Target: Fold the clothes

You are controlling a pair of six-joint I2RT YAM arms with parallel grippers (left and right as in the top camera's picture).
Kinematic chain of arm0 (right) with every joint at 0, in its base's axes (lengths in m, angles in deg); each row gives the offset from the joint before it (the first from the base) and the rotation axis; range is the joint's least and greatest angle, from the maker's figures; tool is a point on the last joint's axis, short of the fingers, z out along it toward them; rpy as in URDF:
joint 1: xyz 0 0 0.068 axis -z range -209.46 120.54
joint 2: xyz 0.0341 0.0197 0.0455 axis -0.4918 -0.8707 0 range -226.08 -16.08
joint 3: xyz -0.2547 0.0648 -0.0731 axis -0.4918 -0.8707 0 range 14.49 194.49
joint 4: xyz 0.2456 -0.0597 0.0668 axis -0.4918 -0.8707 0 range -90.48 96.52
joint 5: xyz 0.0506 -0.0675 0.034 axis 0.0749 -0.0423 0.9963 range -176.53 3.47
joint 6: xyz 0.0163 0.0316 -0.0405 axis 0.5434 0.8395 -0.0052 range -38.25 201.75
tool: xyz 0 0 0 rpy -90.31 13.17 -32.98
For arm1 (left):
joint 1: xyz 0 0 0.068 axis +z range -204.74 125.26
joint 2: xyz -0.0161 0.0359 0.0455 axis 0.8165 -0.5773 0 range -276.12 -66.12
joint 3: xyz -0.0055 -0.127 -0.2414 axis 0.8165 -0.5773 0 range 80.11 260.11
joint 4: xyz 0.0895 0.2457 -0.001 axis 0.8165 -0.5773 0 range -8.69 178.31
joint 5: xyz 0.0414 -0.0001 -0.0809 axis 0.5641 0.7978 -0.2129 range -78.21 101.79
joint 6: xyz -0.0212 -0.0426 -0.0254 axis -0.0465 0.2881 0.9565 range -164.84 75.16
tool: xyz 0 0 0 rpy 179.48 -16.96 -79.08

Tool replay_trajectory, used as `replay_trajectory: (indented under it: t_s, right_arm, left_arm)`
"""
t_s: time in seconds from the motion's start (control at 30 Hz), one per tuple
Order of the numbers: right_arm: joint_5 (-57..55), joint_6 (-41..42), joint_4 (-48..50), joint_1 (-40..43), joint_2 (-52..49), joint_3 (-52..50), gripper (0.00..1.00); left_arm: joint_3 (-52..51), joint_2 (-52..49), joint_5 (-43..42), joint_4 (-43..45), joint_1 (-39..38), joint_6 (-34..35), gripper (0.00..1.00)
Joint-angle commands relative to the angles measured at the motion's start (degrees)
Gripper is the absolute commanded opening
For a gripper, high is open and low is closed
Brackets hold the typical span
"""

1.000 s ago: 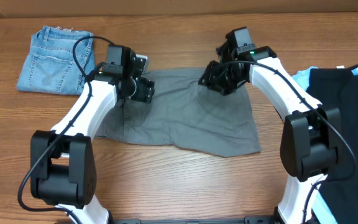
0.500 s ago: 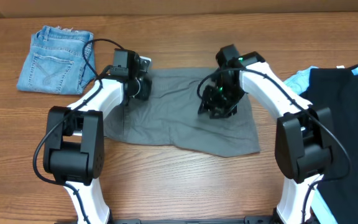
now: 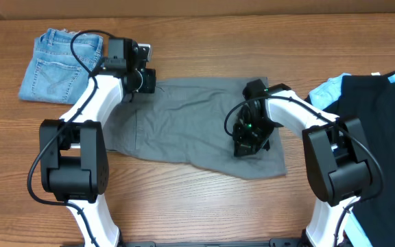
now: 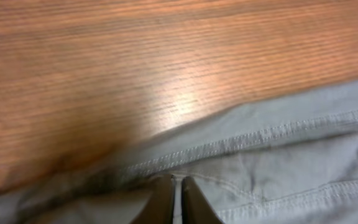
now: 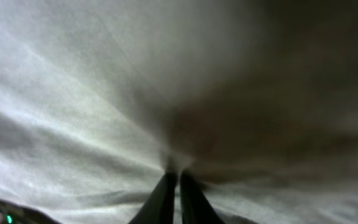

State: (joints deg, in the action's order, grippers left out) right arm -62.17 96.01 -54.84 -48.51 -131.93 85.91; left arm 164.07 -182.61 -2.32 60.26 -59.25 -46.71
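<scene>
Right pincer lower, tips deep in shorts

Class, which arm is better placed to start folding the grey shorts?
Left, probably: the left gripper pinches the grey shorts at a stitched edge near a corner; the right gripper pinches mid-fabric.

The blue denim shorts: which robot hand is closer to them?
Left. The left gripper pinches the grey shorts at their top edge beside the denim shorts; the right gripper is farther, on the grey fabric's opposite side.
</scene>
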Motion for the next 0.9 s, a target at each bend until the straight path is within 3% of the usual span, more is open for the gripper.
replay_trajectory:
  t_s: [0.0, 0.13, 0.23, 0.47, 0.6, 0.87]
  right_arm:
    - [-4.7, -0.9, 0.5, -0.3, -0.7, -2.6, 0.07]
    - [-5.2, -1.3, 1.1, -0.3, 3.4, -0.5, 0.08]
    - [-5.0, -1.2, 1.1, -0.3, 6.0, 1.2, 0.09]
    - [-2.7, -1.2, 1.7, -0.5, 6.8, 1.7, 0.13]
    - [-0.2, -1.2, 3.2, -1.9, 6.6, 1.7, 0.13]
    - [0.1, -3.2, 0.1, -6.8, 6.4, -0.4, 0.14]
  left_arm:
    - [5.7, -0.5, -4.8, -5.8, -0.6, -6.0, 0.13]
    - [9.5, -0.5, -10.7, -16.1, -1.8, -12.4, 0.15]
    - [8.7, -0.5, -13.8, -21.0, -3.6, -16.6, 0.10]
    - [0.6, -0.8, -14.7, -16.2, -8.5, -23.9, 0.04]
    - [-3.8, -1.9, -13.4, -7.5, -10.3, -23.2, 0.04]
    - [-4.3, -9.7, -0.6, 5.9, -9.8, -8.6, 0.04]
